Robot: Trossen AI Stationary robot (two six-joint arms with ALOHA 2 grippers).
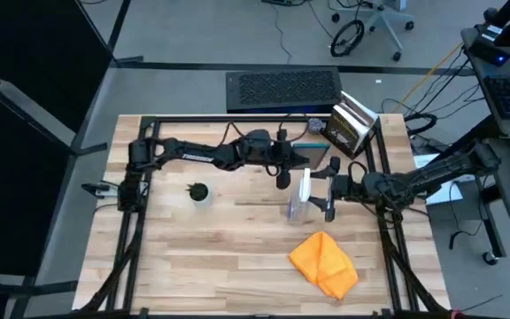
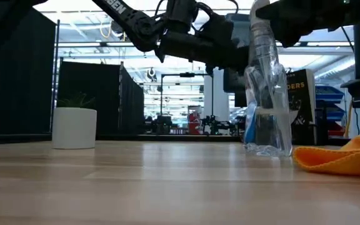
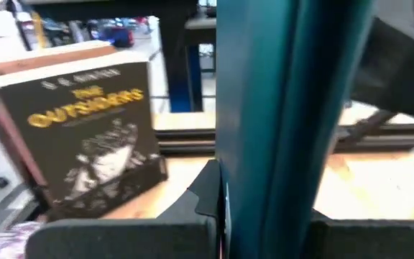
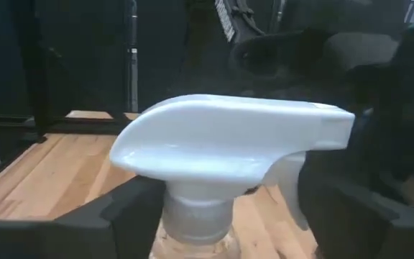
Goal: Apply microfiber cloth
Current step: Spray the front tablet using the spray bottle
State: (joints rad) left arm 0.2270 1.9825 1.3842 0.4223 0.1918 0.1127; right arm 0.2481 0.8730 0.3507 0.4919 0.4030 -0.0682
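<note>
From above, the left arm reaches from the left edge of the frame across the upper middle of the wooden counter [image 1: 237, 239], its left end effector [image 1: 283, 177] held over the boards just left of the clear spray bottle [image 1: 300, 202]. The right arm comes in from the right edge, lying low and nearly level, and the right end effector [image 1: 330, 188] sits against the bottle's right side. The microfiber cloth [image 1: 324, 263] lies crumpled in the lower right of the frame, below the bottle and apart from both arms. A small potted plant [image 1: 199, 191] stands at centre left, and a book [image 1: 351, 126] stands on end at upper right.

At counter height, the bottle [image 2: 266, 94] stands upright right of centre with clear liquid low in it, dark arm links crossing the top of the frame above it. The orange cloth [image 2: 339, 157] lies at the right edge, and the white plant pot [image 2: 74, 127] stands at left.

The left wrist view shows the book [image 3: 85, 137] at left and a tall teal upright filling the middle; what it is I cannot tell, nor whether the left fingers are parted or closed.

In the right wrist view, the bottle's white trigger head [image 4: 228, 144] fills the centre, and the two dark fingers [image 4: 117, 216] stand on either side of its neck, parted wide.
</note>
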